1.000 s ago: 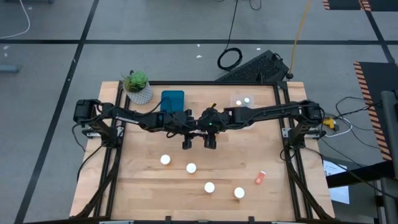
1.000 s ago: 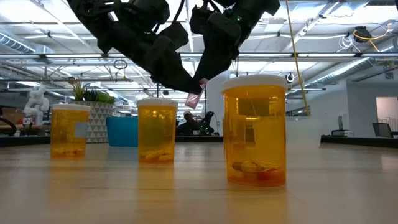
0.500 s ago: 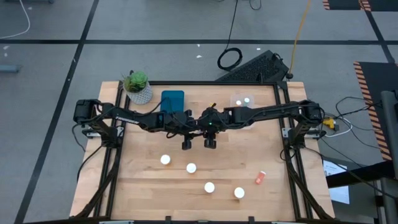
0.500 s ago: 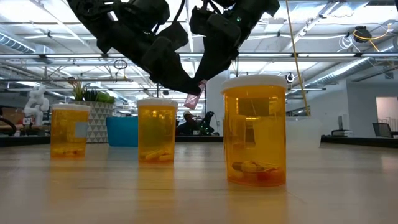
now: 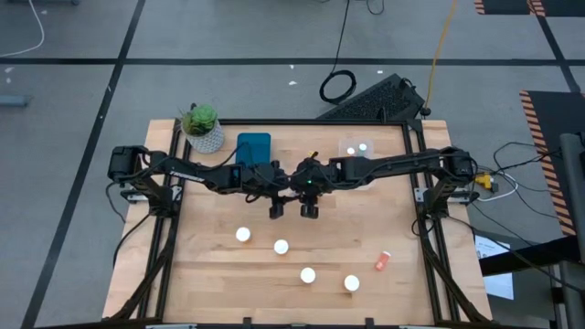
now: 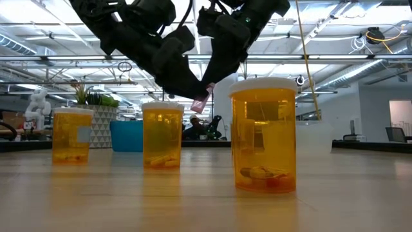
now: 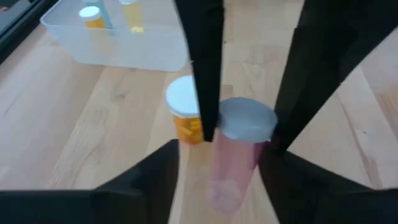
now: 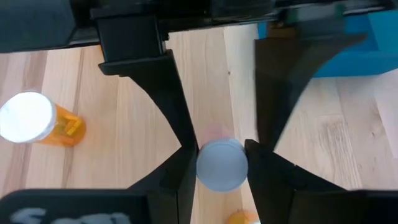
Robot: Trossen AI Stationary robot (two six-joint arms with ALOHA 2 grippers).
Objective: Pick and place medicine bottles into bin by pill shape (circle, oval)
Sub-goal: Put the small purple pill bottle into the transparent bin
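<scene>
Midair above the counter's [image 5: 210,283] centre, the right fingers pinch one pink bottle [image 7: 239,155] and the left ones stand open around it, left gripper [image 5: 277,212] at nine o'clock, right gripper [image 5: 309,211] at three; the left should back away only once the other's hold looks secure.

Both arms meet above the middle of the tabletop [image 5: 210,292], and the left gripper [image 5: 276,211] and right gripper [image 5: 310,211] crowd one pink bottle [image 6: 201,101] held aloft between them, so no path runs through there. Toward the front edge, four white-capped amber bottles [image 5: 281,247] stand in a loose diagonal row with passable gaps between them. A small bottle [image 5: 382,261] lies near the right edge. Along the back edge stand a potted plant [image 5: 202,127], a blue bin [image 5: 254,146] and a clear bin [image 5: 355,146]. The front left corner lies open.
</scene>
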